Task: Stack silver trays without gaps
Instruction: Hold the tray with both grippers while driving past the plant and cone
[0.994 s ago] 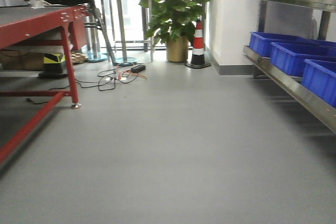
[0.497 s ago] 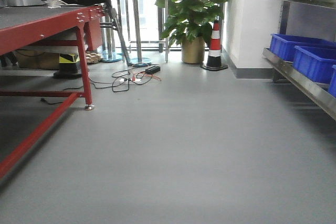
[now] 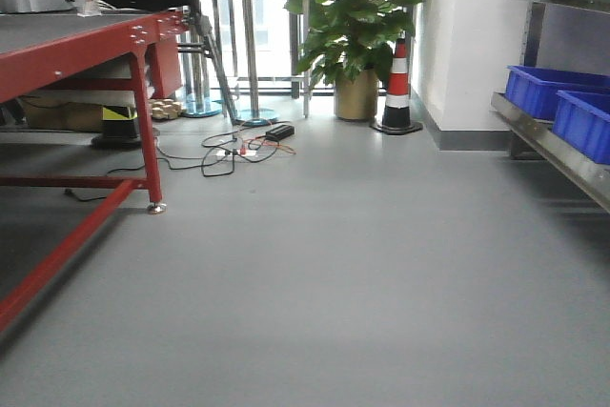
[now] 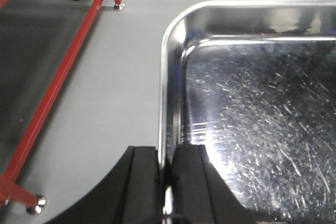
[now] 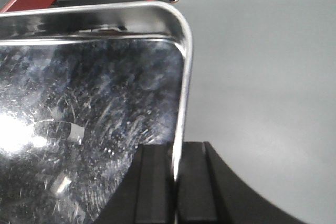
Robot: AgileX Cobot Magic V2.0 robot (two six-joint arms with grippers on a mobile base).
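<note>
A shiny, scratched silver tray (image 4: 252, 119) fills the right of the left wrist view, held above the grey floor. My left gripper (image 4: 166, 153) is shut on its left rim, one black finger outside and one inside. In the right wrist view a silver tray (image 5: 89, 103) fills the left side, and my right gripper (image 5: 175, 150) is shut on its right rim near the rounded corner. Both views show the same tray. The front view shows no tray and no gripper.
A red-framed table (image 3: 76, 40) stands at the left, its foot (image 4: 120, 7) showing near the tray. Blue bins (image 3: 562, 92) sit on a steel shelf rail (image 3: 553, 154) at the right. Ahead are loose cables (image 3: 238, 145), a potted plant (image 3: 357, 16) and a striped cone (image 3: 397, 88).
The front view has swung left: the table, plant and cone have slid rightwards in the frame and the blue bins have partly left its right edge.
</note>
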